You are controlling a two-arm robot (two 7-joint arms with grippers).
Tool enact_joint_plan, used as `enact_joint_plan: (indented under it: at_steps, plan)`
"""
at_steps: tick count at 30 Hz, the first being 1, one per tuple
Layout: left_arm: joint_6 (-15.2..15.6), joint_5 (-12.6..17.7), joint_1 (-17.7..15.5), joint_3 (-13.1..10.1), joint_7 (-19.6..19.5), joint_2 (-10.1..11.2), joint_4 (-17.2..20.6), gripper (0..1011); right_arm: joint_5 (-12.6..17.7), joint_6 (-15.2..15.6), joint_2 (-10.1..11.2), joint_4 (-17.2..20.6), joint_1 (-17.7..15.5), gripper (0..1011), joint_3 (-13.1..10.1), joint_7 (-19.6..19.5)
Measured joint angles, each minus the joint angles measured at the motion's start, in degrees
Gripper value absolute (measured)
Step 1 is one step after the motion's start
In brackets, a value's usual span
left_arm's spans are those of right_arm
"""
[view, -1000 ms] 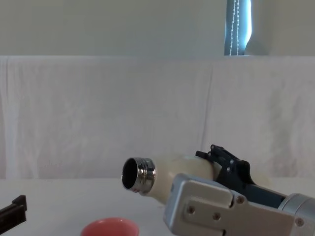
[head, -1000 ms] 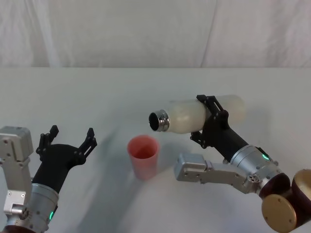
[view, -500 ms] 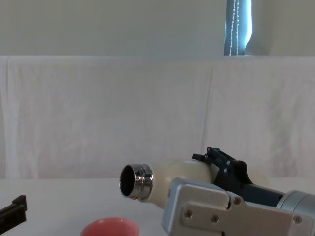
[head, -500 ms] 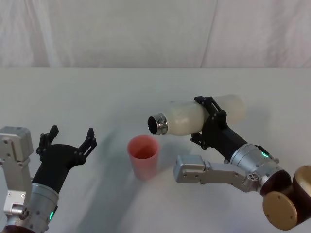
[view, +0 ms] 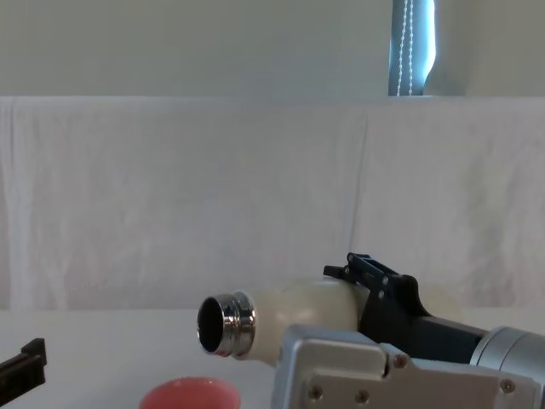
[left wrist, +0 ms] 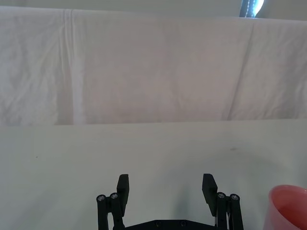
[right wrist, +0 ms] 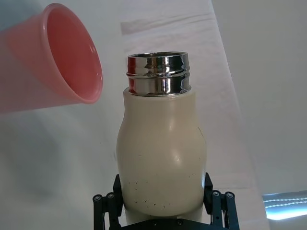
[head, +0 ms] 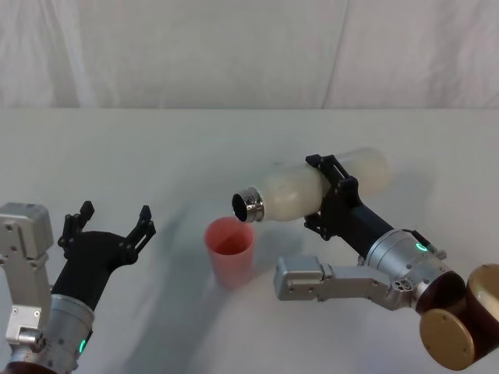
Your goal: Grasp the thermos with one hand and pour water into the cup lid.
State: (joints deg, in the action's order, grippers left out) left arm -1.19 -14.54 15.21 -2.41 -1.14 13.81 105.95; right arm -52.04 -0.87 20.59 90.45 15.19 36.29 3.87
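Two end effectors and two task items on record, listed by size.

Worktop (head: pixel 156 148): pale and plain, with a white draped cloth hanging behind it.

Thermos (head: pixel 320 187): largest item. Cream-white cylinder with rounded shoulders narrowing to a shiny threaded steel neck; mouth open and dark inside. Small dark specks mark the lower body in the right wrist view (right wrist: pixel 160 158). Held off the worktop, lying nearly level with the neck tipped slightly down toward the robot's left. The mouth sits just above and to the right of the cup lid's rim. No stream of water can be made out. No brand, label or writing visible.

Right end effector (head: pixel 331 195): black, two-jawed, on a grey and silver arm. Jaws clamped on the thermos body at about mid-length, one finger on each side of it.

Left end effector (head: pixel 109 222): black, on the robot's left, low over the worktop and well apart from the cup lid. Jaws spread wide with nothing between them.

Cup lid (head: pixel 230 251): smallest item. Salmon-pink round cup with a rounded rim, upright on the worktop between the two arms. Whether it holds any water cannot be told. No markings visible.
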Motion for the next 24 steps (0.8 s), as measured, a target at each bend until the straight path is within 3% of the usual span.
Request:
enact_joint_plan:
  at_steps: [24]
  plan:
    - [0.0,0.0,0.0,0.0,0.0,0.0,0.0,1001,-2.21,1.21,1.05,0.1,1.86,955,1.74,1.92]
